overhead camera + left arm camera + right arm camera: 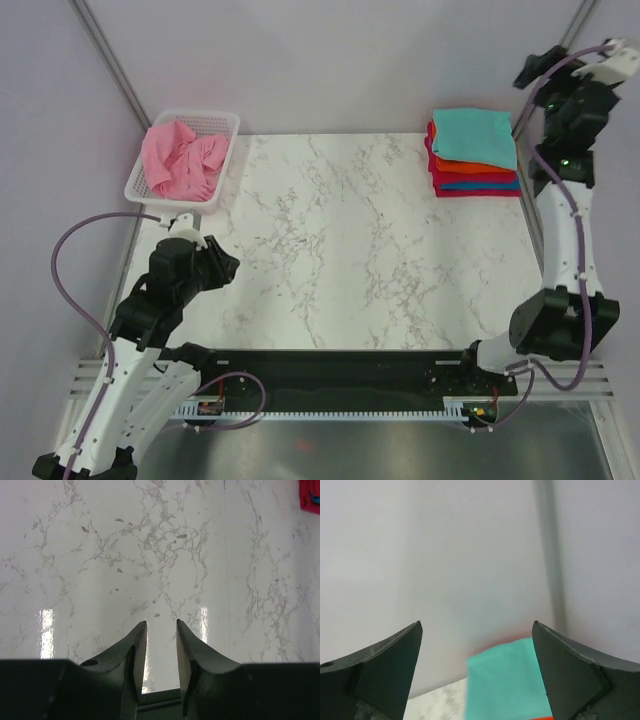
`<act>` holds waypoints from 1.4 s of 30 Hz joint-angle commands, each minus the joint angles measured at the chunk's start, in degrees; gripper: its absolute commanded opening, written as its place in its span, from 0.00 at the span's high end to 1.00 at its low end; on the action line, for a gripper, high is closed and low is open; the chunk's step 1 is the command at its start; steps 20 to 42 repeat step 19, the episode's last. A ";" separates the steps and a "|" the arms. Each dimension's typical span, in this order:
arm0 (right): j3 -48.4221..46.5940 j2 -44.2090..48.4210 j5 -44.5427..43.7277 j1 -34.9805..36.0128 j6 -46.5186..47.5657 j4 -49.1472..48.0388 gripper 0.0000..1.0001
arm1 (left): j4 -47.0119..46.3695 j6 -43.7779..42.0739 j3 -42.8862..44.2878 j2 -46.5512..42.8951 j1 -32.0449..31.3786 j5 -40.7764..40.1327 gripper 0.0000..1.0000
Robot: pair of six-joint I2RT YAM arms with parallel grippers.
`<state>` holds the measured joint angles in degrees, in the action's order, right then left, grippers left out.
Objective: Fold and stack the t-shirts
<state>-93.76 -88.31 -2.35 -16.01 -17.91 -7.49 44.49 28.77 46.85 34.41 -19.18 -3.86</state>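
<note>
Bare marble table [350, 250] lies open across the whole middle, near edge to far edge, so a gripper has room to pass; the left gripper [161, 623] hangs over the near-left part, jaws a narrow slot apart with nothing between. The far-left corner is blocked by a white basket [228, 122] holding a crumpled pink t-shirt [180, 160], and the far-right corner by a stack of folded t-shirts [478, 180] with a teal t-shirt [472, 135] on top. The right gripper [476, 625] is spread wide, raised high above that stack and clear of the cloth.
</note>
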 commanded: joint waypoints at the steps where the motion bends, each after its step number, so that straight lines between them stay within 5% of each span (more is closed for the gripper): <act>1: 17.21 10.73 -3.52 16.84 -0.64 4.06 0.02 | -2.30 -2.85 0.61 -1.36 0.54 1.75 0.62; 2: 21.03 13.58 -5.19 25.07 -0.29 4.23 0.02 | -2.30 -2.76 0.44 -1.54 0.55 1.66 0.61; 9: 58.54 33.80 -10.12 49.38 -14.41 -2.17 0.02 | -2.74 -3.20 0.35 -0.93 0.63 1.13 0.61; 13: 67.46 33.82 -15.48 63.09 -20.13 -3.32 0.02 | -2.74 -3.11 0.17 -1.37 0.55 0.61 0.61; 17: 71.86 31.80 -28.02 80.03 -22.52 -5.78 0.02 | -2.92 -3.72 0.26 -2.68 0.63 1.05 0.75; 18: 72.57 30.67 -29.63 81.91 -22.95 -6.22 0.02 | -2.74 -3.90 0.78 -3.21 0.72 0.61 0.73; 19: 72.75 30.13 -30.77 84.63 -23.57 -6.22 0.02 | -2.65 -3.38 0.87 -3.82 0.64 -1.57 0.60; 42: 72.75 30.13 -30.77 84.63 -23.57 -6.22 0.02 | -2.65 -3.38 0.87 -3.82 0.64 -1.57 0.60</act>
